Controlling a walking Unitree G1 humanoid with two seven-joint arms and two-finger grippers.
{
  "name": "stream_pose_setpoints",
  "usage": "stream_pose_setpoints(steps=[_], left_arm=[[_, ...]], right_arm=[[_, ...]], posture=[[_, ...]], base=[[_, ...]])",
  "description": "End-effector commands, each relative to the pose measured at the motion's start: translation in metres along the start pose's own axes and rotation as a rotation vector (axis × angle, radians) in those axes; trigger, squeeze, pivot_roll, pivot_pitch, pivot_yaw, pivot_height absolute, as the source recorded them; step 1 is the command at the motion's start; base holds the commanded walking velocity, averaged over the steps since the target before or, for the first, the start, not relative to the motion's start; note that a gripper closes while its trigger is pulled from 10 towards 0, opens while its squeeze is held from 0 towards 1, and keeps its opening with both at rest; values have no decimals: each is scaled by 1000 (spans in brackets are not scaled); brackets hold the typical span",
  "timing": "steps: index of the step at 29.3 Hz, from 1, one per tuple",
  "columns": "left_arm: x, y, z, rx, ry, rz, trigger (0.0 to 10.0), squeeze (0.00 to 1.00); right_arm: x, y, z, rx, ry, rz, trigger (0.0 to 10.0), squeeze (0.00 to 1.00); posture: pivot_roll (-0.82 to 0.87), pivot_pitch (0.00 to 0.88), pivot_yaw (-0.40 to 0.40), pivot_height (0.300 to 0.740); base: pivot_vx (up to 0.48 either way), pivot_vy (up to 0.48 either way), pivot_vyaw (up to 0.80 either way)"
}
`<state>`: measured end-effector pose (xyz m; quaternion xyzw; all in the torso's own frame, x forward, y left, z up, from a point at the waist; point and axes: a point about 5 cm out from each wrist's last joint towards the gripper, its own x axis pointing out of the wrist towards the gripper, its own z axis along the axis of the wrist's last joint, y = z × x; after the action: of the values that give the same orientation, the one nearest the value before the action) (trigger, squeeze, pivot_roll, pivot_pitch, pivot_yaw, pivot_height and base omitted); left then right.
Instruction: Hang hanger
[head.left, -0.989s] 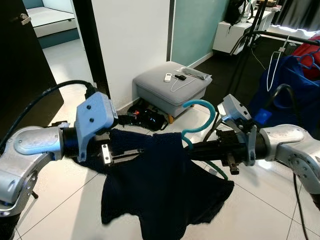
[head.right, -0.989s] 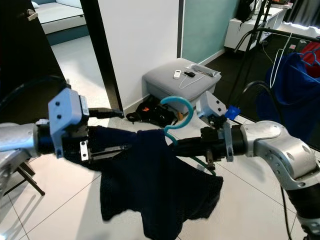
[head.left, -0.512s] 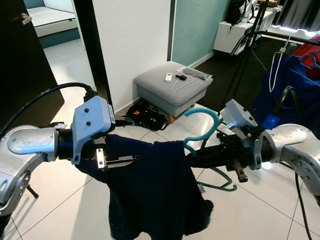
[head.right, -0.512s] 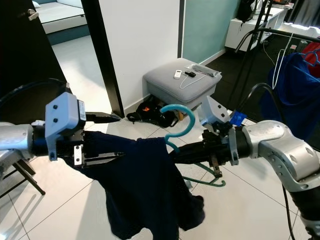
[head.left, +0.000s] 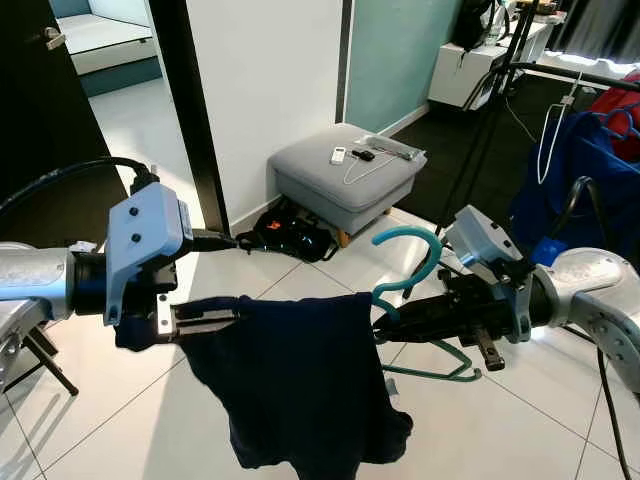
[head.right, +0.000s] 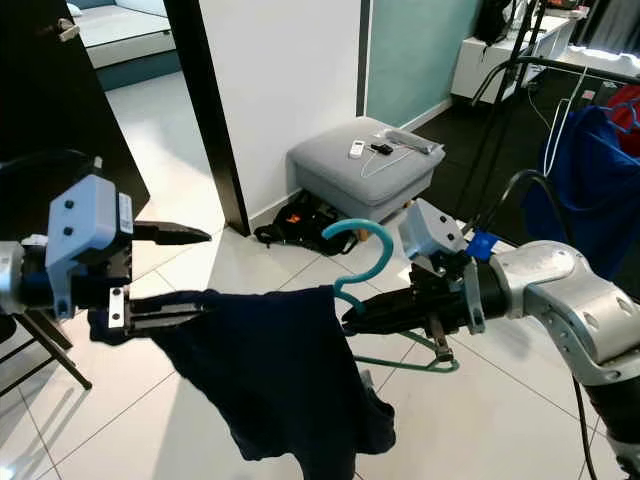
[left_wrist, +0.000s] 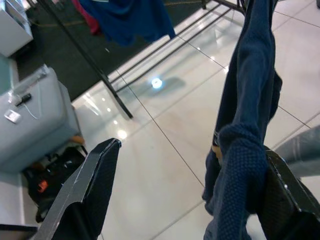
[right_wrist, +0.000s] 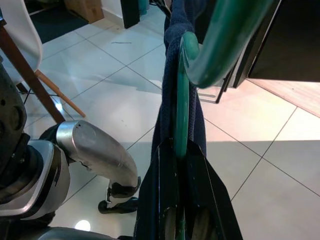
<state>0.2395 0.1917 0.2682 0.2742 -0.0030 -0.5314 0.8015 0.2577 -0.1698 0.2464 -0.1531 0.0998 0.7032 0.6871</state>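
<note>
Between the arms, the shirt (head.left: 300, 370) now hangs stretched wider: left pincer (head.left: 200, 320) stands open with one finger under its edge, right pincer (head.left: 400, 318) clamps the hanger (head.left: 410, 270); rack hanging remains.

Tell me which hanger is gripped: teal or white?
The teal hanger, pinched by the right gripper with the navy garment. The white hanger hangs on the rack.

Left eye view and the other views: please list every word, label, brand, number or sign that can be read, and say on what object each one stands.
There is no readable text in any view.
The small white device on the grey ottoman: any marking is too small to read.
The left gripper, right gripper, teal hanger and dark blue garment: no lettering visible.
</note>
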Motion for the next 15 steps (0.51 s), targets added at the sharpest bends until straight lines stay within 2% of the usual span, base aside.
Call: stream_pose_setpoints(steps=[1,4,6,9,10,13,14,15], left_arm=[[0,-4,-3,-4,40,-40,5725,0],[1,-5,-5,-7,47,-50,5451,0],[2,-5,-4,-9,45,-55,4588,0],[2,-6,-4,-12,41,-60,4353,0],[3,-6,-4,-13,41,-65,4706,0],[3,-7,-4,-14,41,-69,4706,0],[3,-7,-4,-14,43,-71,4471,0],[3,-7,-4,-13,43,-71,2627,0]], right_arm=[[1,3,5,-45,-1,16,10000,0],[1,3,6,-48,1,16,10000,0],[0,3,6,-51,3,13,10000,0],[0,2,6,-51,4,12,10000,0],[0,2,6,-52,4,11,10000,0],[1,2,6,-52,5,11,10000,0],[1,2,6,-53,4,11,10000,0],[1,2,6,-53,4,10,10000,0]], posture=[[-32,0,-2,740],[-32,0,-2,740],[-33,0,-1,740],[-33,0,-2,740],[-32,0,0,740],[-32,0,0,740],[-32,0,0,740],[-31,0,0,740]], base=[[0,0,0],[0,0,0],[0,0,0],[0,0,0],[0,0,0],[0,0,0],[0,0,0],[0,0,0]])
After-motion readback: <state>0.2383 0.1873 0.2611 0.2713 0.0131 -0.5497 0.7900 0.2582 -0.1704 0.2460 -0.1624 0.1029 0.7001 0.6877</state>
